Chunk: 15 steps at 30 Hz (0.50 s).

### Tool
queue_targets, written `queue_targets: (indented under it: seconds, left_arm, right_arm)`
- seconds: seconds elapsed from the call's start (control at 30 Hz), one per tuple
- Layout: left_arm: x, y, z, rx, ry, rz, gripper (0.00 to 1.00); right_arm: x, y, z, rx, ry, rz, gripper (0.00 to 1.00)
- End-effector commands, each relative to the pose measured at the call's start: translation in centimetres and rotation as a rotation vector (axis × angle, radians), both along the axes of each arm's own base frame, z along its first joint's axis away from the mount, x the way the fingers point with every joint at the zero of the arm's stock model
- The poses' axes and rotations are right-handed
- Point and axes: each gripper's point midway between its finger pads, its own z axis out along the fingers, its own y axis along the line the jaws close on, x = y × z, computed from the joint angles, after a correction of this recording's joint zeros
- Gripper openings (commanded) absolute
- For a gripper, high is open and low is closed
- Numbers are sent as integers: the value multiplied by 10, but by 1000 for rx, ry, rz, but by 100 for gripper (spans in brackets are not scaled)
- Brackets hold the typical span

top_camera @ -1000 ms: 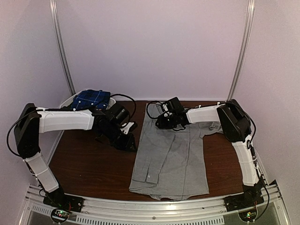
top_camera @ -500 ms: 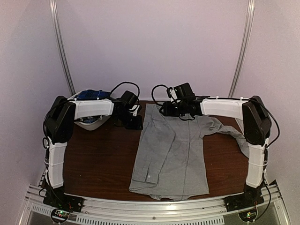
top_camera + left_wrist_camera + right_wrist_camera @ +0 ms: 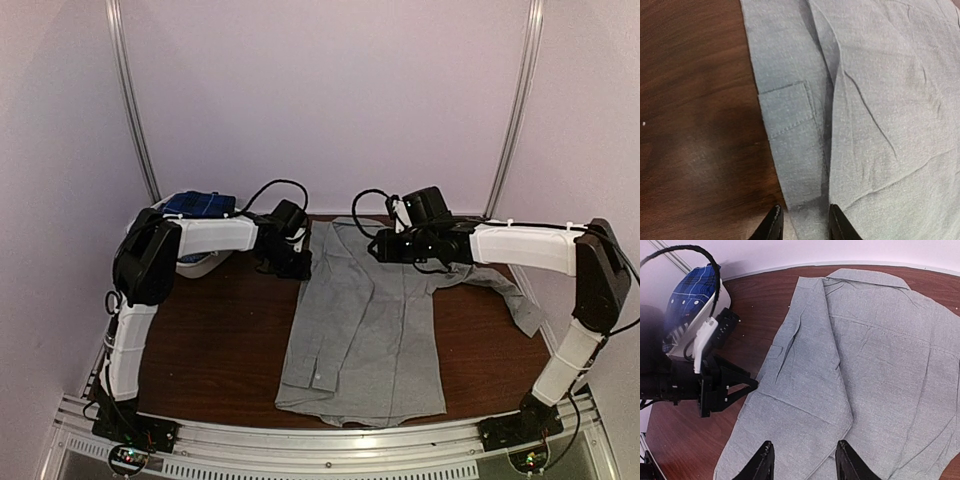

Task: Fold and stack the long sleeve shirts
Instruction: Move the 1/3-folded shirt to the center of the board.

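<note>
A plain grey shirt lies flat on the brown table, collar at the far side, its right sleeve trailing right. My left gripper is open at the shirt's upper left edge. In the left wrist view its fingertips straddle a folded edge strip of the grey shirt. My right gripper is open and empty above the shirt's upper part. In the right wrist view it hovers over the grey cloth, with the left gripper at the cloth's left edge. A dark blue plaid shirt lies in the basket.
A white oval basket stands at the far left of the table and also shows in the right wrist view. Metal rails run up the back wall. The table's front edge has an aluminium frame.
My left gripper moved from the bare table toward the far side and onto the shirt's upper left edge. My right arm swung outward and its gripper shifted right, uncovering the right sleeve.
</note>
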Motion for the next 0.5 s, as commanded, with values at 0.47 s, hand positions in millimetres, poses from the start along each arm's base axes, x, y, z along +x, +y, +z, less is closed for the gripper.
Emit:
queue_targets:
  seconds: [0.47]
  left_arm:
    - [-13,1,-33,105,-4,80,2]
  right_arm:
    - [-11,-21,25,15,-61,-55,44]
